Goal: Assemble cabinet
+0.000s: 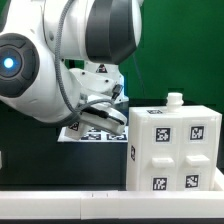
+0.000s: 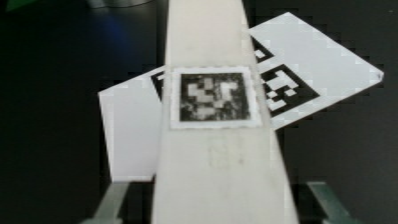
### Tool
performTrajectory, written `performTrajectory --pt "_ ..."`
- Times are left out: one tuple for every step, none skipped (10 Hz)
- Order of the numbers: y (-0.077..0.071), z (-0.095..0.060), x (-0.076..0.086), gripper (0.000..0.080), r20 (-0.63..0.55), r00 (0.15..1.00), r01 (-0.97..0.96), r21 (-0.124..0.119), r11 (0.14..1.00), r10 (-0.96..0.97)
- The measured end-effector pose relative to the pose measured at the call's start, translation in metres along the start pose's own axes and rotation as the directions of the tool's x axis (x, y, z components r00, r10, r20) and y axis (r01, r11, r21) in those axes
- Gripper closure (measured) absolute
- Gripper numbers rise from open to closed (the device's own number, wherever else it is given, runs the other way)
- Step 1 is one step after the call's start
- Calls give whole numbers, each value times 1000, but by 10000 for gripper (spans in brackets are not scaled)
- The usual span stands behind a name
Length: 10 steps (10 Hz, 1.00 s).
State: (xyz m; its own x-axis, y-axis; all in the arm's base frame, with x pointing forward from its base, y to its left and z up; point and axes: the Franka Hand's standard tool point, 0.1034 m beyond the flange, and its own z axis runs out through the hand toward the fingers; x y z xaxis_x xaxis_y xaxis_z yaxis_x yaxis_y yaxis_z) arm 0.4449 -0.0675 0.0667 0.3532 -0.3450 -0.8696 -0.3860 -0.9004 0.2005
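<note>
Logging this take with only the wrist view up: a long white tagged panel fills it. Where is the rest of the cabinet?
Observer: The cabinet box stands upright at the exterior view's right, beside the gripper.
Operator: Anything on top of it?
Observer: Yes, a small cylindrical knob sticks up from its top face.
Operator: And the tagged sheet behind the white panel?
Observer: That is the marker board. It lies flat under the gripper, to the box's left in the exterior view.
</note>
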Motion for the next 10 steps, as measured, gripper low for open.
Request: performTrajectory --pt "0 0 0 512 0 1000 0 0 1000 0" --pt "0 0 0 512 1 1000 0 -1 1000 0" --pt "0 1 0 512 1 1000 0 -1 1000 0" --pt "0 1 1 512 2 1000 0 -1 1000 0" --pt "0 1 1 512 2 1000 21 -1 1000 -21" --pt "0 1 1 512 3 999 40 -1 999 -40" --pt "0 2 1 512 3 999 50 -1 999 -50" --pt "0 2 1 512 4 996 92 -1 996 -92" --pt "0 2 1 512 4 984 178 -1 984 -178" --pt "1 2 2 512 5 966 258 0 966 -258"
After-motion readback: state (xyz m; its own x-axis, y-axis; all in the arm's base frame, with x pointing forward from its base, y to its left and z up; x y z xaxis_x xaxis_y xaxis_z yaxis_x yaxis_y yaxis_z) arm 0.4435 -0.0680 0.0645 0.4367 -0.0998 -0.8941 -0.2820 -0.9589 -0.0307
